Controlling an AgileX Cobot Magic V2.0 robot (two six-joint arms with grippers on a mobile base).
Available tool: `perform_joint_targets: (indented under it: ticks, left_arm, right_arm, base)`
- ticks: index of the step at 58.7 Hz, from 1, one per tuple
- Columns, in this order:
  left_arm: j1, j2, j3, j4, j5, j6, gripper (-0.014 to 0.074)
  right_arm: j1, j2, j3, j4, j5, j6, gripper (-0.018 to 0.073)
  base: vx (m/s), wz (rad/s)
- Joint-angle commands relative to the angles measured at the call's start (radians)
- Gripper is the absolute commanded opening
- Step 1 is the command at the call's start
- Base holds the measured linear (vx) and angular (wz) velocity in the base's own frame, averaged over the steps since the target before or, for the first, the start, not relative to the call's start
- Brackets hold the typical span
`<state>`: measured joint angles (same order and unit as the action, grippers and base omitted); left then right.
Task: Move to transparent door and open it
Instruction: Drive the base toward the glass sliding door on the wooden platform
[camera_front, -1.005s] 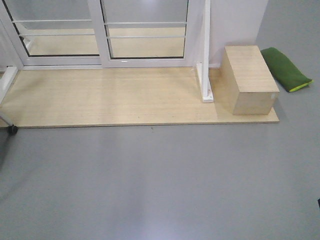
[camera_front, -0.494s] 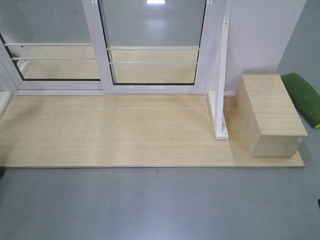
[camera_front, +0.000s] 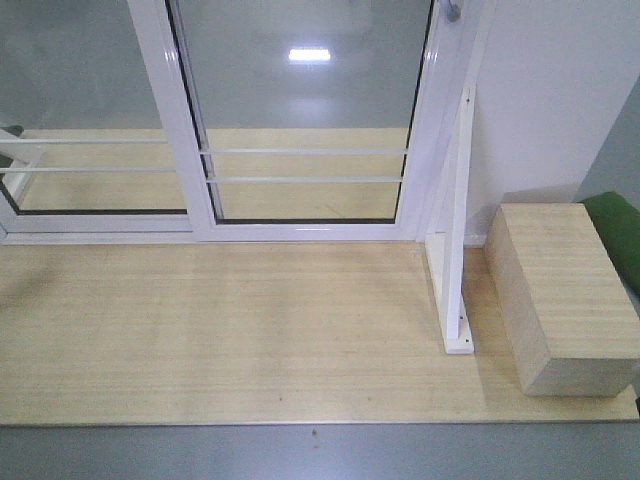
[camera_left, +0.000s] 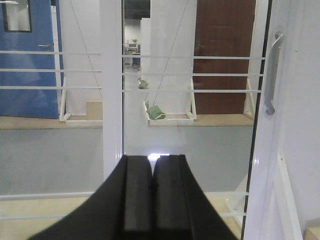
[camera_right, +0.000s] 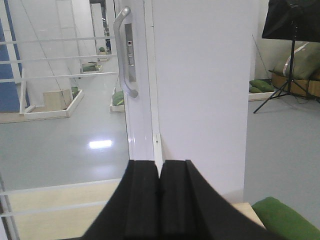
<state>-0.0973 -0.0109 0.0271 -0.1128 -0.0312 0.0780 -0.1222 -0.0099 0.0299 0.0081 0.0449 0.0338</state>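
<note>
Beyond the wooden platform stood the transparent door, closed, curved grey handle on its right stile. Left hand and right hand were both clenched, empty.

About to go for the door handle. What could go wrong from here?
Both tools look shut, left tool and right tool. One likely needs opening before taking the handle, or it may just bump it.
The wooden platform edge lies just ahead, so driving on could catch the base.
The white brace and wooden box stand right of the transparent door, crowding that side.
</note>
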Motion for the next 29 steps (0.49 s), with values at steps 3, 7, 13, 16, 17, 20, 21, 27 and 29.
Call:
perform_joint_targets:
  ticks: [3, 7, 13, 16, 17, 20, 21, 27, 29]
  left_arm:
    - [-0.003, -0.012, 0.029, -0.002, -0.084, -0.007, -0.0006]
    - [-0.003, -0.012, 0.029, -0.002, -0.084, -0.007, -0.0006]
    - [-0.003, -0.012, 0.029, -0.002, -0.084, -0.007, -0.0006]
    - [-0.003, -0.012, 0.029, -0.002, -0.084, -0.007, -0.0006]
    - [-0.003, -0.012, 0.029, -0.002, -0.084, -0.007, -0.0006]
    - [-0.003, -0.012, 0.029, -0.002, -0.084, -0.007, -0.0006]
    - [-0.003, -0.012, 0.029, -0.002, -0.084, -0.007, -0.0006]
    - [-0.003, -0.012, 0.029, -0.002, -0.084, -0.007, -0.0006]
    - [-0.003, -0.012, 0.029, -0.002, -0.084, -0.007, -0.0006]
  right_arm:
    - [-0.005, -0.015, 0.014, -0.008, -0.079, -0.007, -0.0005]
    - [-0.005, -0.015, 0.014, -0.008, -0.079, -0.007, -0.0005]
    - [-0.005, -0.015, 0.014, -0.008, -0.079, -0.007, -0.0005]
    - [-0.005, -0.015, 0.014, -0.008, -0.079, -0.007, -0.0005]
    - [-0.005, -0.015, 0.014, -0.008, -0.079, -0.007, -0.0005]
    - [-0.005, -0.015, 0.014, -0.008, -0.079, -0.007, -0.0005]
    - [-0.005, -0.015, 0.014, -0.008, -0.079, -0.007, -0.0005]
    - [-0.005, -0.015, 0.014, -0.008, -0.079, -0.007, -0.0005]
    - [-0.005, -0.015, 0.014, -0.008, -0.079, -0.007, -0.0005]
  base:
    - [0.5, -0.02]
    - [0.49, -0.02]
    - [0.49, -0.04]
    - [0.47, -0.04]
    - [0.46, -0.03]
    - [0.46, -0.03]
    - [0.45, -0.04]
    - [0.43, -0.04]
    - [0.41, -0.04]
